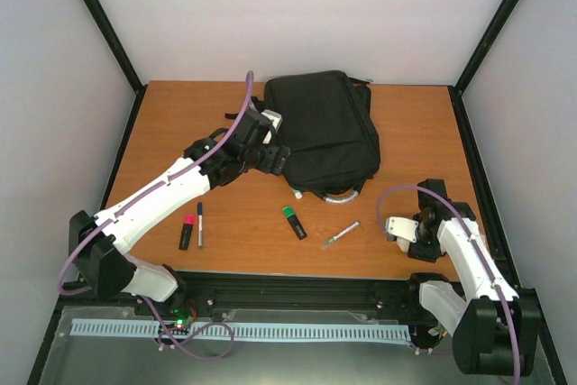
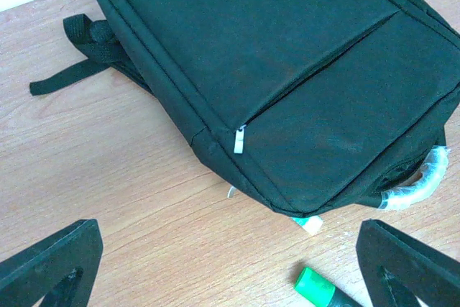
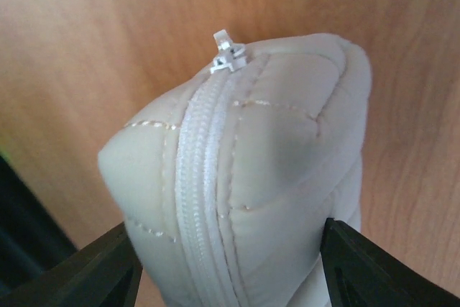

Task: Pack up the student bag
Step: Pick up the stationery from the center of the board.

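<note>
step: we judge the student bag (image 2: pixel 287 70) needs unzipping | left gripper (image 2: pixel 230 257) spread, empty; pinch zip pull (image 2: pixel 239 139) squarely | right gripper (image 3: pixel 230 267) clasps white pouch (image 3: pixel 251 177), probably firmly

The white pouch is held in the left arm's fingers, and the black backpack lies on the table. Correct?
No, the right arm's fingers hold the white pouch, as the right wrist view shows; the black backpack lies on the table.

Seven items, at least four kinds.
One black backpack (image 1: pixel 329 128), one white pouch (image 3: pixel 251 177), one pink highlighter (image 1: pixel 186 232), one green highlighter (image 1: pixel 293 222), one dark pen (image 1: pixel 200 223), one green-and-white item partly under the backpack, and one pale pen (image 1: pixel 341 235), possibly some other slim tool.
</note>
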`<state>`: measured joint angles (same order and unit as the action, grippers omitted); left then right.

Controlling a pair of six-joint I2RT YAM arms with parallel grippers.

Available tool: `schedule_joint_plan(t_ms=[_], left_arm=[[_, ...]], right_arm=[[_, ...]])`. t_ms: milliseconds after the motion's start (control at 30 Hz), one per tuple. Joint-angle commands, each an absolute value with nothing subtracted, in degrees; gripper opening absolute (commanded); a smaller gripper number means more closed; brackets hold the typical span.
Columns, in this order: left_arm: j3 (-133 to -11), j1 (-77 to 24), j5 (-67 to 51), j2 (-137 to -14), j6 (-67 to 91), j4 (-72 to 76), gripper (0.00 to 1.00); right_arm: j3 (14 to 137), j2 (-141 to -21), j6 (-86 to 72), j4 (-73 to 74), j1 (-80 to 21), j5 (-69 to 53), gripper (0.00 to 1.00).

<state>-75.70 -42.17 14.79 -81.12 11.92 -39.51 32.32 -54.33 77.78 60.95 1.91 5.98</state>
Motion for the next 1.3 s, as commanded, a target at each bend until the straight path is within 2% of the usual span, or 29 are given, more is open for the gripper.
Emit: schedule_joint_plan(t_ms=[0,100,300,567,800,900,1000,1167,1267], left_arm=[[-76.8,-42.1,14.5,-81.1,11.7,-39.7,1.0],[-76.8,-42.1,14.2,-81.2,11.8,-39.7,1.0],[-76.8,-42.1,13.8,-81.1,11.8,-39.6,1.0],[-76.8,-42.1,12.7,-81.2,11.8,-39.7,1.0],[-76.7,-42.1,12.3,-81.4,11.8,-39.6,1.0],[-76.7,-42.2,12.2,-81.5,11.6,-39.6,1.0],[-76.6,-42.1,12.2,-81.4,11.5,-39.6,1.0],[-76.8,-42.1,11.7,-81.4,11.6,-39.6,1.0],[-76.8,-42.1,11.2,-81.4,11.6,-39.6,1.0]], right_arm=[[34.6,-58.2,74.8,53.2,2.3,8.3,0.67],[36.8,-61.0,73.5,50.8,2.2,7.8,0.61],[41.7,-67.1,70.2,51.2,2.2,4.3,0.37],[54.7,-82.8,53.6,52.6,2.3,-5.0,0.27],[63.7,-93.8,45.2,50.4,2.3,-7.2,0.31],[64.6,-97.0,44.6,49.7,2.4,-4.6,0.47],[64.6,-97.7,44.9,51.1,3.5,-4.1,0.58],[63.2,-95.0,46.6,51.5,6.2,-2.6,0.68],[62.1,-93.1,48.1,50.9,7.7,-0.7,0.68]])
